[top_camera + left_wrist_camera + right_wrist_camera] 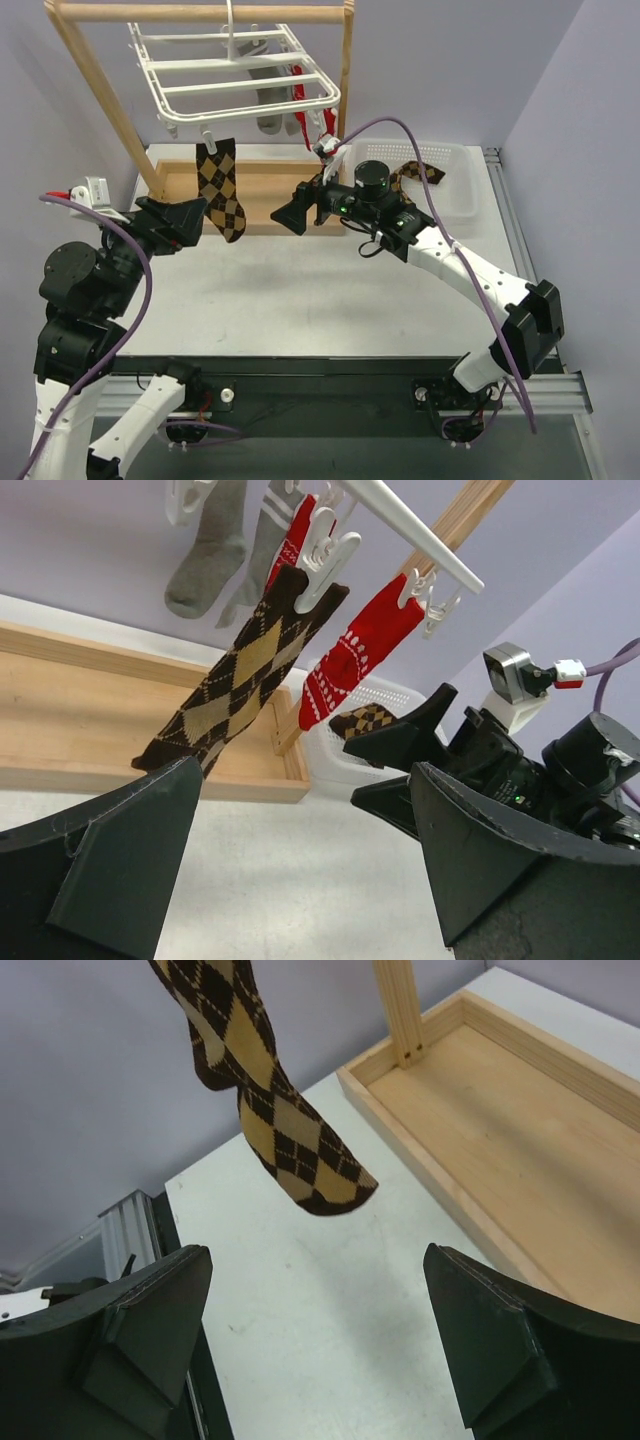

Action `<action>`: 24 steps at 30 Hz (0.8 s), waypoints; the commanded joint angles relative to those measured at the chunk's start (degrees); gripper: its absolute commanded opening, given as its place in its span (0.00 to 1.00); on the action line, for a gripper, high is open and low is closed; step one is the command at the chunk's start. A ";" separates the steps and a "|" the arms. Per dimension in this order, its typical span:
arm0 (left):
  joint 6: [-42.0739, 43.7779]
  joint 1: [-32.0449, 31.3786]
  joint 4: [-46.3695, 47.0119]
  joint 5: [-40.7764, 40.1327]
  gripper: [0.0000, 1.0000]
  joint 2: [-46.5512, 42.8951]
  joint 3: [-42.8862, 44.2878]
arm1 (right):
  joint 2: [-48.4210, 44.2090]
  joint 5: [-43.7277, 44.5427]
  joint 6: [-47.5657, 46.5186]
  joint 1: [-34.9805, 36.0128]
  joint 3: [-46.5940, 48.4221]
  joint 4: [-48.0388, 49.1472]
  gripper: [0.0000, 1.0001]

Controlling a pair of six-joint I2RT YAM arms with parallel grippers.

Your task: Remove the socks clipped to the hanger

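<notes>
Top view: left gripper and right gripper are both spread wide and empty, arms reaching in high above the table from either side of the argyle sock clipped to the white hanger. Left wrist: wide jaws frame that sock, plus a red sock and grey socks, all clipped. Right wrist: jaws wide, nothing held, the argyle toe hanging over the table beside the wooden tray.

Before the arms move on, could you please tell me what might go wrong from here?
The left gripper and right gripper both stand open, facing each other across the hanging argyle sock; closing in together, they might collide. The sock is held by its clip, so a hard pull could tilt the hanger. The red sock hangs close by and might get caught too.
</notes>
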 commanded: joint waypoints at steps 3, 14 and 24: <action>1.24 0.38 1.16 -1.68 0.97 -2.49 -0.13 | 6.43 -4.91 0.75 1.79 5.12 11.68 0.91; 4.06 0.29 -3.85 0.25 0.97 -0.82 5.06 | 23.04 -8.98 -1.88 3.28 19.64 18.53 0.93; 4.59 -0.06 -6.57 -1.24 0.97 -1.08 6.20 | 34.84 -13.20 -0.21 5.74 37.68 15.45 0.79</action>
